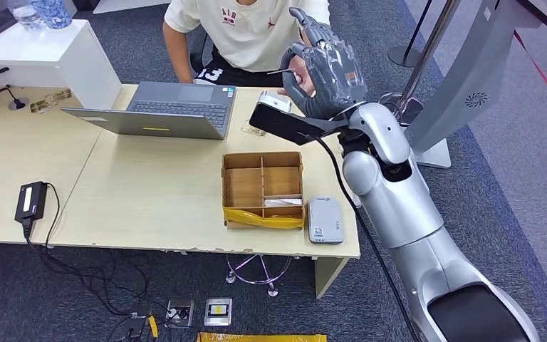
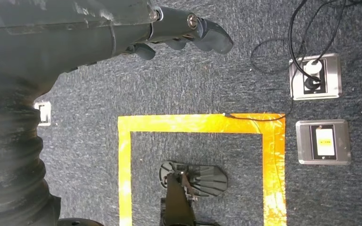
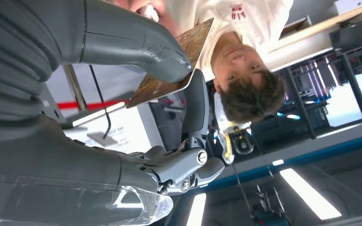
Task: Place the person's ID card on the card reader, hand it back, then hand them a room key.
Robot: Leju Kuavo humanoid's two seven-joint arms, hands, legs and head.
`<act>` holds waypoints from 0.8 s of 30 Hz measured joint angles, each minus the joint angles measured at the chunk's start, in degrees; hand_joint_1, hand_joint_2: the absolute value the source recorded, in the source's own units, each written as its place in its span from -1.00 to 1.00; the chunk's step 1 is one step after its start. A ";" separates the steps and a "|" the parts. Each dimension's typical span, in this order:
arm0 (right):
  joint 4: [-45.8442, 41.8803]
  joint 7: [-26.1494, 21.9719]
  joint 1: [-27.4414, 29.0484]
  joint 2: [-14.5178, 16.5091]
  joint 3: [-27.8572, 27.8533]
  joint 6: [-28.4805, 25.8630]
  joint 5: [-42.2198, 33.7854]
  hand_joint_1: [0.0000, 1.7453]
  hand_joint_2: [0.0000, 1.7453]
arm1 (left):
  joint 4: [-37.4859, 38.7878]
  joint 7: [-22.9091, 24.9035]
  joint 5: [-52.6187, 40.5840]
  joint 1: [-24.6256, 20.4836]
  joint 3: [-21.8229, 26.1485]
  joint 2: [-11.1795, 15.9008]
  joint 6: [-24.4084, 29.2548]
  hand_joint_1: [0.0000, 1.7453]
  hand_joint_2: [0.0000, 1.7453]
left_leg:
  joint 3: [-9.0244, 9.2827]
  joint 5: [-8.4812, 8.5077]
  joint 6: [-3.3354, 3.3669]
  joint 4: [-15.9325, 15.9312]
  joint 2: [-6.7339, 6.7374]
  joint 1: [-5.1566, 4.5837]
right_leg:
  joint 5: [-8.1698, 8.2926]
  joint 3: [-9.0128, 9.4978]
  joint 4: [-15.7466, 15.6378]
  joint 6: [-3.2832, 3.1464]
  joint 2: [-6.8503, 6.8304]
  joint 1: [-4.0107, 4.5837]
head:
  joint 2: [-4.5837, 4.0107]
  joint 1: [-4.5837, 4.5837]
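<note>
My right hand [image 1: 325, 71] is raised past the table's far edge toward the seated person [image 1: 246, 32]. Its thumb and a finger pinch a brown patterned card [image 3: 176, 66]; the head view shows that card [image 1: 280, 71] as a thin edge. The person's hand [image 1: 298, 78] is at the card's far end. On the table's near right corner lies the grey card reader [image 1: 325, 219] with nothing on it. Beside it stands a cardboard box [image 1: 262, 187] with compartments, one holding a white card [image 1: 283, 203]. My left hand [image 2: 188, 30] hangs over the carpet and holds nothing.
An open laptop [image 1: 164, 108] sits at the table's far side in front of the person. A black power adapter [image 1: 30, 200] with its cable lies at the left front. A small white device [image 1: 274, 102] is mounted on my right wrist. Floor sockets [image 2: 315, 76] and yellow tape [image 2: 200, 123] are below.
</note>
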 joint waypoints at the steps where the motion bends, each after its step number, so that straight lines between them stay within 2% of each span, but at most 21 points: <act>1: 1.73 -0.23 -0.85 0.49 0.06 -0.76 0.95 1.00 1.00 | -0.01 0.38 -0.30 -0.18 -0.01 0.01 -0.29 -1.00 1.00 | 0.00 0.00 0.00 0.00 0.00 0.00 | 0.00 0.00 0.00 0.00 0.00 0.00 | 0.01 -0.01; 6: 12.31 1.41 -4.65 2.00 0.88 -1.85 7.18 1.00 1.00 | -0.01 3.72 -1.66 -1.88 -0.04 0.04 -1.73 -1.00 1.00 | 0.01 0.04 0.00 0.01 -0.19 0.00 | 0.00 0.04 0.00 0.00 -0.17 0.00 | 0.01 0.00; 13: 24.29 6.61 -7.95 1.09 2.96 0.35 13.67 1.00 1.00 | -0.07 7.28 -2.12 -3.18 -0.06 0.11 -2.62 -1.00 1.00 | 0.05 0.06 0.02 0.08 -0.32 -0.01 | 0.00 0.14 -0.02 0.01 -0.30 0.00 | 0.01 0.02; 16: 27.24 7.56 -8.30 0.08 3.39 -0.33 14.78 -0.50 1.00 | -0.08 7.41 -2.06 -3.13 -0.06 0.27 -2.78 -1.00 1.00 | 0.03 0.06 0.02 0.15 -0.33 -0.01 | 0.01 0.15 -0.02 0.01 -0.30 0.00 | -0.01 0.01; 17: 28.08 7.81 -8.41 -0.31 3.45 -0.78 14.99 -1.00 0.50 | -0.08 7.42 -2.06 -3.13 -0.06 0.33 -2.84 -1.00 1.00 | 0.02 0.06 0.02 0.17 -0.32 -0.01 | 0.01 0.15 -0.02 0.02 -0.29 0.00 | -0.01 0.01; 18: 28.88 8.02 -8.49 -0.71 3.48 -1.54 15.09 -1.00 0.00 | -0.08 7.43 -2.07 -3.13 -0.06 0.38 -2.88 -1.00 1.00 | 0.02 0.06 0.02 0.18 -0.32 -0.01 | 0.02 0.14 -0.02 0.03 -0.27 -0.01 | -0.01 0.01; 20: 30.36 8.27 -8.57 -1.51 3.49 -4.19 14.63 -1.00 0.00 | -0.08 7.44 -2.07 -3.13 -0.06 0.47 -2.92 -1.00 1.00 | 0.01 0.05 0.02 0.20 -0.29 -0.01 | 0.03 0.11 -0.02 0.05 -0.22 -0.01 | -0.01 0.01; 22: 31.43 7.98 -8.57 -2.37 3.43 -7.89 13.45 -1.00 1.00 | -0.08 7.43 -2.06 -3.12 -0.06 0.54 -2.85 -1.00 1.00 | 0.00 0.05 0.03 0.22 -0.27 -0.01 | 0.04 0.08 -0.02 0.05 -0.18 -0.01 | -0.01 -0.01; 24: 32.34 6.92 -8.57 -3.42 3.26 -11.80 12.05 -1.00 1.00 | -0.07 7.19 -1.85 -3.05 -0.06 0.58 -2.72 -1.00 1.00 | -0.02 0.05 0.03 0.23 -0.26 -0.01 | 0.03 0.05 -0.02 0.05 -0.17 -0.01 | -0.01 -0.01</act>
